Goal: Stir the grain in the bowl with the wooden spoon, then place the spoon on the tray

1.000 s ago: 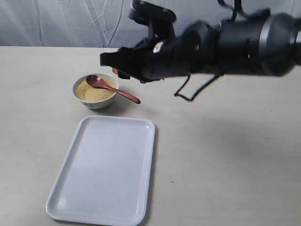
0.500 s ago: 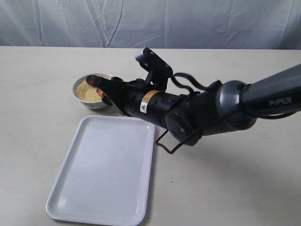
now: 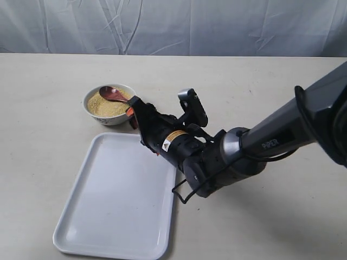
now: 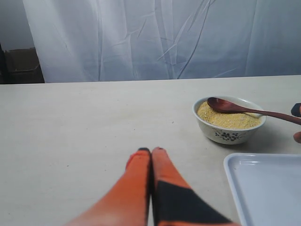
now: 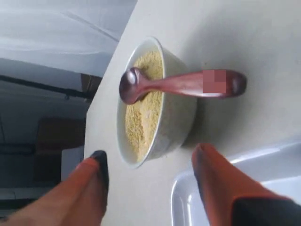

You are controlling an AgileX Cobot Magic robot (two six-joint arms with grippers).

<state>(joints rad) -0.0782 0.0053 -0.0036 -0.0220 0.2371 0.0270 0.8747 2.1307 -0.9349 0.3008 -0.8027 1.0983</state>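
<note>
Slim reddish-brown wooden spoon (image 5: 183, 84): lying in small white ceramic bowl (image 5: 176, 117) of yellow-tan grain (image 5: 141, 103), just ahead of right claw (image 5: 150, 155), which is gaping empty. Stirring and placement on flat white rectangular tray (image 3: 119, 200) apparently both still waiting.

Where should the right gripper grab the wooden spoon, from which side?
Grip the wooden spoon by its handle where it juts past the bowl rim, coming from the tray side with the open right gripper straddling it. The scoop lies on the grain, leaving only the handle free.

Staged robot lab, draped white backdrop (image 3: 162, 27), plain beige table (image 3: 282, 216)
</note>
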